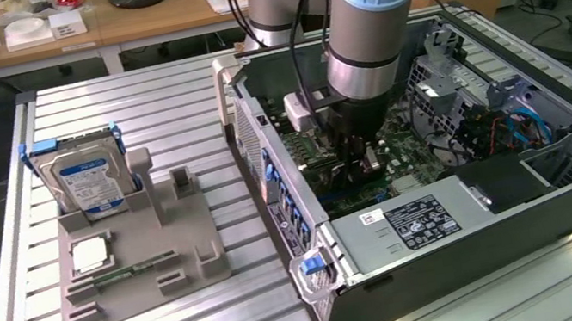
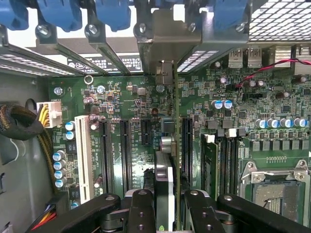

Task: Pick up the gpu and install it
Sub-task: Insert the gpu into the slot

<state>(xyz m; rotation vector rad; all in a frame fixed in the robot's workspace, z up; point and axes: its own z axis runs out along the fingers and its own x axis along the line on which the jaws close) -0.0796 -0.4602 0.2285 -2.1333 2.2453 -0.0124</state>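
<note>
My gripper (image 1: 363,167) is down inside the open computer case (image 1: 456,271), just above the green motherboard (image 2: 121,97). In the wrist view the gpu (image 2: 165,179) appears edge-on as a thin upright card running away from the gripper (image 2: 170,206). Its silvery end bracket (image 2: 167,43) is at the case's rear slot openings. The black fingers (image 2: 141,208) are shut on the card from both sides. The card stands in line with a long black expansion slot (image 2: 186,145). Whether its edge sits in the slot I cannot tell.
A grey holder (image 1: 166,276) on the slatted table at the exterior view's left carries a hard drive (image 1: 86,181), a small chip (image 1: 90,254) and a narrow memory stick (image 1: 130,269). Inside the case are the power supply (image 1: 418,221), a CPU socket (image 2: 279,191) and cables (image 2: 19,121).
</note>
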